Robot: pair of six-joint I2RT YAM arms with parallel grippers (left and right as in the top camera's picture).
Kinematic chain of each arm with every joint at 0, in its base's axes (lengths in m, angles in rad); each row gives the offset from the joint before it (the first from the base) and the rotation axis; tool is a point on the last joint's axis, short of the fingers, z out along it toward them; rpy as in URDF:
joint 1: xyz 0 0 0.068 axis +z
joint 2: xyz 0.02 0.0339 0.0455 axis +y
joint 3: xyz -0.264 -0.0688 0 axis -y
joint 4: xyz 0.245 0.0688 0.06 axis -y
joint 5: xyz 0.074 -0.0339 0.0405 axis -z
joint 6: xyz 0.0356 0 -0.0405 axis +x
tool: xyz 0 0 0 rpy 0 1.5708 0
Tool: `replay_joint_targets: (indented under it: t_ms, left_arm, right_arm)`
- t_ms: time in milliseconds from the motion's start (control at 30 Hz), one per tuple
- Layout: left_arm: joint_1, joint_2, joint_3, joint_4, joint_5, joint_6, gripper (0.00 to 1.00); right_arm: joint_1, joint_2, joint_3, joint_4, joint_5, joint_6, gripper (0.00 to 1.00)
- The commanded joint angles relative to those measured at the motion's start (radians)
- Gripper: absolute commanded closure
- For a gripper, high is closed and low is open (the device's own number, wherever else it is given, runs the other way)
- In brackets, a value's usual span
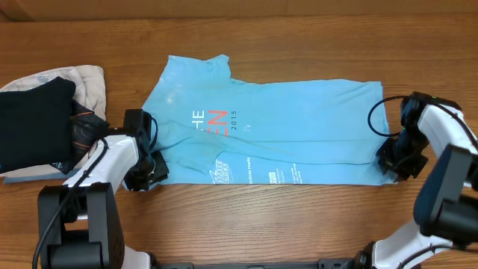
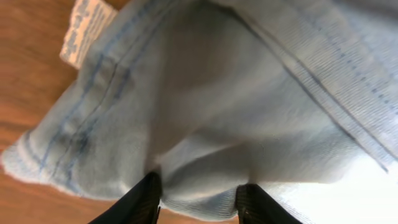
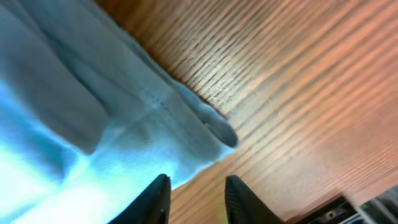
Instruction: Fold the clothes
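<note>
Left gripper point(image 2: 198, 202) is seen parted over a bunched hem of the clothes point(image 1: 299, 123) — spread on the table point(image 1: 299, 224) — while right gripper point(image 3: 196, 199) is parted and empty beside the corner; soft, light cloth, best gripped at edges.

1. One light blue T-shirt point(image 1: 284, 127) is laid across the middle of the wooden table point(image 1: 299, 37).
2. Two folded garments are piled at the left: one black garment point(image 1: 30, 119) and one beige garment point(image 1: 89, 84).
3. Two grippers are counted: the left gripper point(image 1: 153, 166) at the shirt's left end, the right gripper point(image 1: 390, 161) at its right end.
4. One white care label point(image 2: 87, 28) is seen.
</note>
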State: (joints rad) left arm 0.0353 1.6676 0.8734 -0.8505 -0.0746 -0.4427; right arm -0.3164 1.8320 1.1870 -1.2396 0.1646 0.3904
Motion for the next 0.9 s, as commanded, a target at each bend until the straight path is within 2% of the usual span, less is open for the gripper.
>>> replay_joint_targets:
  t_ms: [0, 167, 267, 333, 867]
  left_arm:
    - [0.012, -0.048, -0.013, -0.005, -0.075, -0.017, 0.54]
    - [0.012, -0.08, -0.013, 0.005, -0.074, -0.014, 0.48]
    - [0.012, -0.08, -0.013, 0.014, -0.063, -0.014, 0.43]
    - [0.011, -0.08, -0.013, 0.02, -0.063, -0.014, 0.39]
    - [0.011, -0.08, -0.013, 0.037, -0.063, -0.006, 0.36]
  right_arm:
    - [-0.006, -0.095, 0.0, 0.016, 0.014, 0.007, 0.65]
    - [-0.006, -0.128, 0.0, 0.077, 0.001, -0.007, 0.65]
    - [-0.006, -0.126, 0.0, 0.131, -0.108, -0.101, 0.64]
    - [-0.006, -0.126, -0.001, 0.159, -0.141, -0.111, 0.62]
    - [-0.005, -0.096, -0.07, 0.23, -0.179, -0.129, 0.61]
